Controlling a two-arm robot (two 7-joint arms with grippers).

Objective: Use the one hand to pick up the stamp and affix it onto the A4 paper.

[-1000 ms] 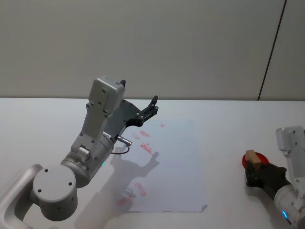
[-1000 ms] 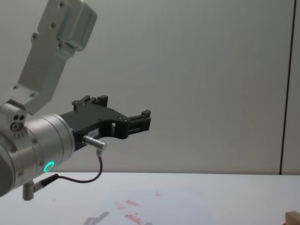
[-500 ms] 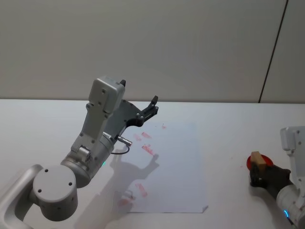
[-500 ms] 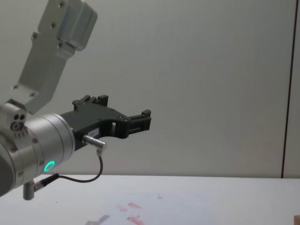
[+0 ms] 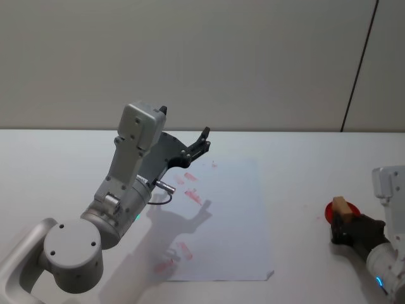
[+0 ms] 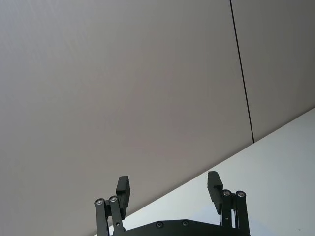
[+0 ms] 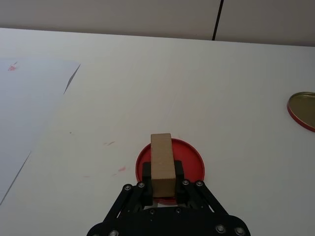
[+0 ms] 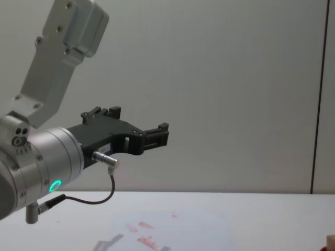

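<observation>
The robot's right gripper, the black claw on the pale grey arm link, grips the single wooden stamp between its two fingers at the near right of the white table, well apart from the one A4 paper lying at centre. The stamp's long axis runs in line with the fingers, straight out from the claw, and its free end points over a round red ink pad; whether the block touches the pad cannot be told. In the head view the stamp rises at a tilt above the pad's rim, leaning toward the paper. A second round red dish lies farther off at the table's right side, making two red dishes in all. The sheet carries several small red prints, gathered in one group near its far left corner and another near its near left corner. The left gripper, with the silver wrist and green ring light, hangs in the air above the paper's far left part, its two fingers spread apart and holding nothing.
</observation>
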